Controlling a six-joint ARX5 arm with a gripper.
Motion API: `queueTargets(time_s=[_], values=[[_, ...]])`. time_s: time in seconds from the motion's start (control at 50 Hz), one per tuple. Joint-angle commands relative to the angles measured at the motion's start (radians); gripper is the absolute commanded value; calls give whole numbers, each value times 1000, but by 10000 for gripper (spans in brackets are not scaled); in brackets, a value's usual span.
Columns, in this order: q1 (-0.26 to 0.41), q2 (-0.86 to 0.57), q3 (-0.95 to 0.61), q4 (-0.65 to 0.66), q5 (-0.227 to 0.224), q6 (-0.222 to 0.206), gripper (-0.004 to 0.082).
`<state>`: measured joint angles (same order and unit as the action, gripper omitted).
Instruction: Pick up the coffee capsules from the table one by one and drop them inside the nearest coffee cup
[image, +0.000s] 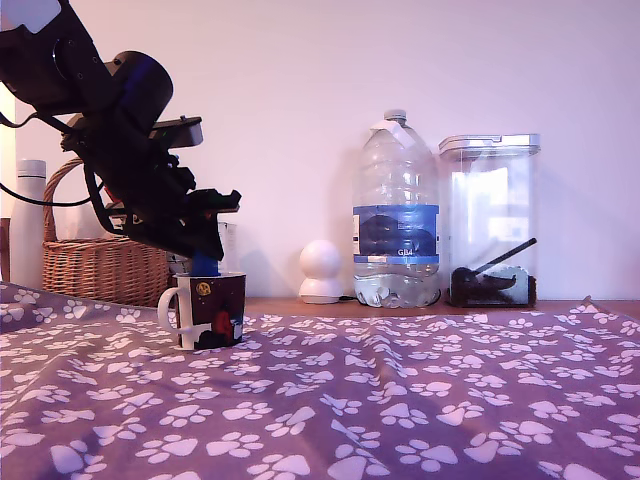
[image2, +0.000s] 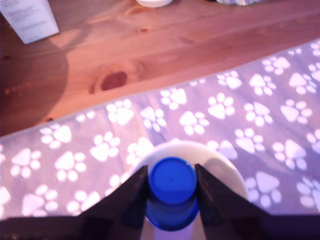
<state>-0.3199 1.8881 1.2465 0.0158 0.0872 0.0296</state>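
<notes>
Exterior view: the black gripper (image: 205, 252) held a small dark-blue plastic capsule (image: 207, 264) just above the dark ceramic mug with white handle (image: 210, 310). Behind the mug stood a wicker basket (image: 100, 262), white round object (image: 322, 271) and clear water bottle (image: 396, 215).

Wrist view: the fingers (image2: 131, 200) clamped the capsule (image2: 171, 192) over the mug's white rim (image2: 220, 162), on the purple paw-print cloth-covered table (image2: 260, 115).

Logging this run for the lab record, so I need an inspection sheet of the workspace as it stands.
Surface: table under purple paw-print cloth, wrinkled.
Job's things: blue capsule held above the coffee cup.
Clutter: nothing seen on the cloth.
Grippers: gripper shut on the capsule.
Cables: black cable hanging off the arm.
Surroundings: wooden ledge carrying wicker basket, water bottle, clear canister, white round object.
</notes>
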Motion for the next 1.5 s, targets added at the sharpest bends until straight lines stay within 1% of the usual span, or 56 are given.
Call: queueTargets(time_s=[0.0, 0.16, 0.18, 0.24, 0.28, 0.34, 0.44, 0.46, 0.48, 0.5, 0.62, 0.72, 0.78, 1.0, 1.2, 1.36, 1.44, 1.46, 1.48], values=[[1, 15, -1, 6, 3, 5, 519], [1, 15, -1, 9, 3, 5, 513], [1, 15, -1, 9, 3, 5, 507], [1, 15, -1, 9, 3, 5, 447], [1, 14, -1, 8, 4, 5, 390], [1, 11, -1, 8, 6, 5, 276], [-1, 4, -1, 7, 10, 5, 22], [-1, 1, -1, 8, 10, 5, -18], [-1, -2, -1, 9, 10, 5, -31], [-2, -4, -1, 10, 11, 5, -18], [-9, -26, -2, 14, 11, 5, -19], [-20, -58, -3, 12, 23, 5, -19], [-31, -79, -4, 6, 39, 5, -19], [-92, -173, -48, 11, 43, 5, -19], [-138, -298, -187, 60, 38, 5, -19], [-142, -439, -333, 90, 38, -2, -19], [-142, -517, -408, 94, 36, -27, -19], [-142, -536, -427, 94, 36, -27, -19], [-142, -555, -444, 94, 35, -38, -19]])
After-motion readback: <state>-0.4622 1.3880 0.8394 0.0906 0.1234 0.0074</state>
